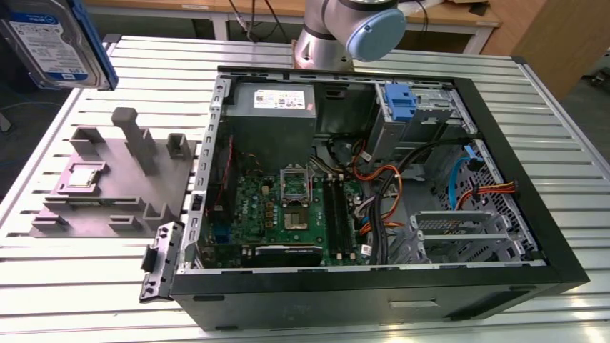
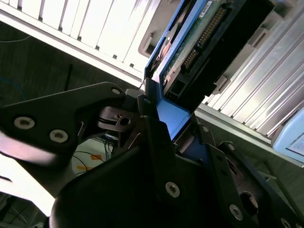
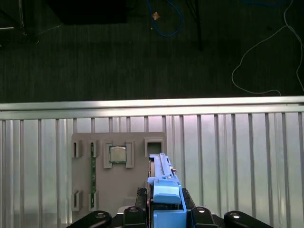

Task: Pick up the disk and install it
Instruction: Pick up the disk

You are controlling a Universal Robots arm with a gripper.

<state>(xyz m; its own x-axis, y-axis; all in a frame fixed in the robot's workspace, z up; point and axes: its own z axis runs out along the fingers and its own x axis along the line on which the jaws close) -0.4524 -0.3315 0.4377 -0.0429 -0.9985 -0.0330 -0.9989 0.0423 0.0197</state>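
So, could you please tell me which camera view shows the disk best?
The exterior view: the disk shows its labelled face there, held up at that view's upper left. The second wrist view shows its circuit-board side and blue frame, clamped in the gripper; the first wrist view shows its blue edge.

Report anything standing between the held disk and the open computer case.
Nothing visible blocks the way. The gripper holds the disk in the air at the exterior view's left. The grey fixture with upright posts lies on the table between disk and case, apparently lower. Cables cross the case's interior.
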